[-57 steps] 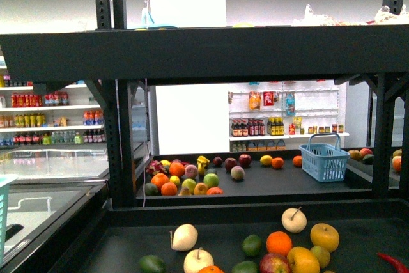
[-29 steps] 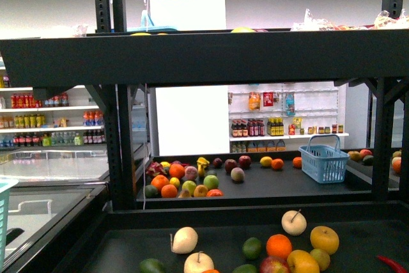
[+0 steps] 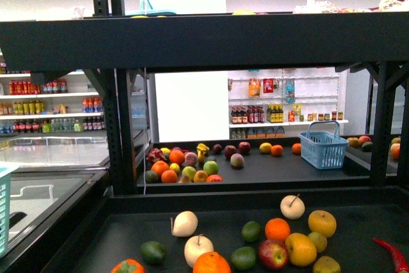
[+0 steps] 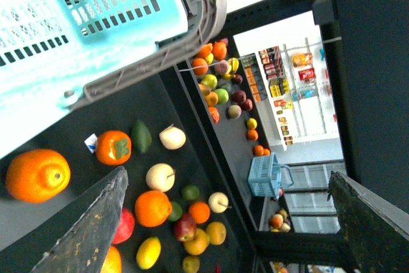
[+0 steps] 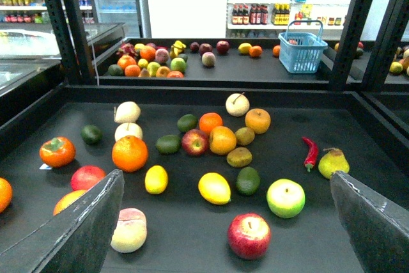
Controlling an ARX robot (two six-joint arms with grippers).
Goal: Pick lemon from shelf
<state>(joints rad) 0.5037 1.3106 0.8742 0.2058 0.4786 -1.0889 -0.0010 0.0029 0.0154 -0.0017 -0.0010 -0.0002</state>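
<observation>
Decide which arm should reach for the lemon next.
Right, probably. The open right gripper faces the shelf with the lemon just ahead; the left gripper, also open, hangs beside the blue basket, lemon off-centre.

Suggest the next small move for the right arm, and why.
Probably shift the open right pincer sideways to centre on the lemon: it lies untouched on the shelf beside an orange, off-centre between the jaws.

Blue basket point(image 3: 323, 153), red chili point(image 5: 310, 151), grn pear point(image 5: 333, 162).
</observation>
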